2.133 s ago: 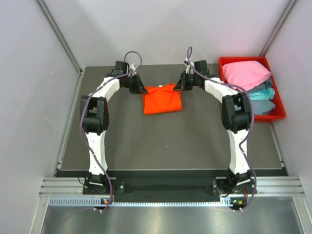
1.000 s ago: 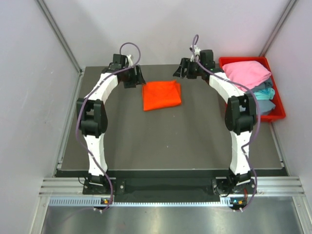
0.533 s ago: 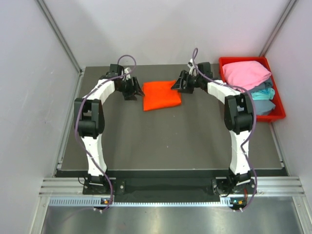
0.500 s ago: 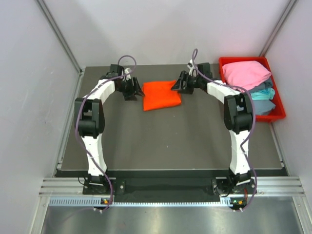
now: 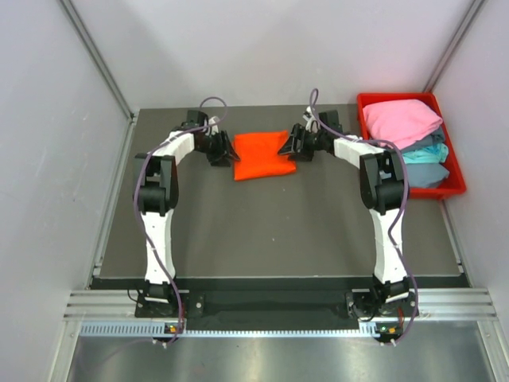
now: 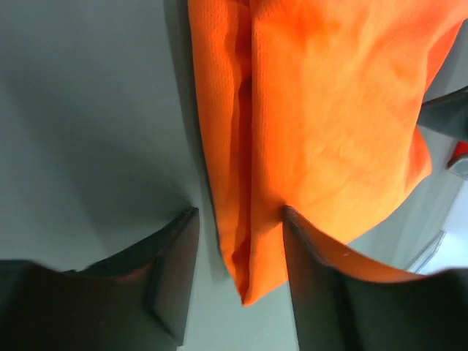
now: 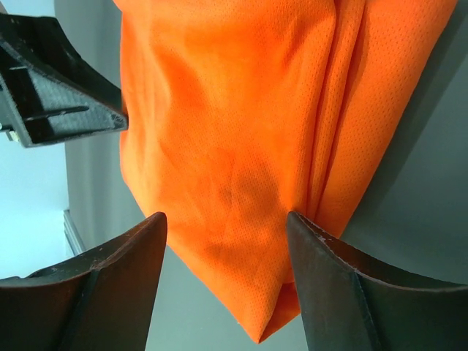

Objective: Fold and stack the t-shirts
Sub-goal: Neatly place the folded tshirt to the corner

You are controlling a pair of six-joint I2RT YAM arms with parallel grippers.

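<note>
Nearest the camera it's just the two arm bases at the front edge, left arm (image 5: 157, 208) and right arm (image 5: 382, 208), both stretched out across the bare dark tabletop (image 5: 270, 239) toward the back.

The orange shirt (image 5: 264, 156) is folded into a rough rectangle and lying flat on the back half of the tabletop, about midway between the arms. The left jaws sit at its left edge and the right jaws at its right edge, about halfway along.

In the left wrist view the fingers (image 6: 172, 272) stand apart, with the folded edge of the shirt (image 6: 329, 117) running between them, so released, not pinching. It's the same on the right: fingers (image 7: 117, 287) spread wide over a corner of the cloth (image 7: 234, 131), nothing clamped.

Far right corner has a red bin (image 5: 456, 173) with a pink shirt (image 5: 402, 119) piled on top, a teal one (image 5: 425, 153) under it, and a grey-blue one (image 5: 429, 173) nearer the front.
</note>
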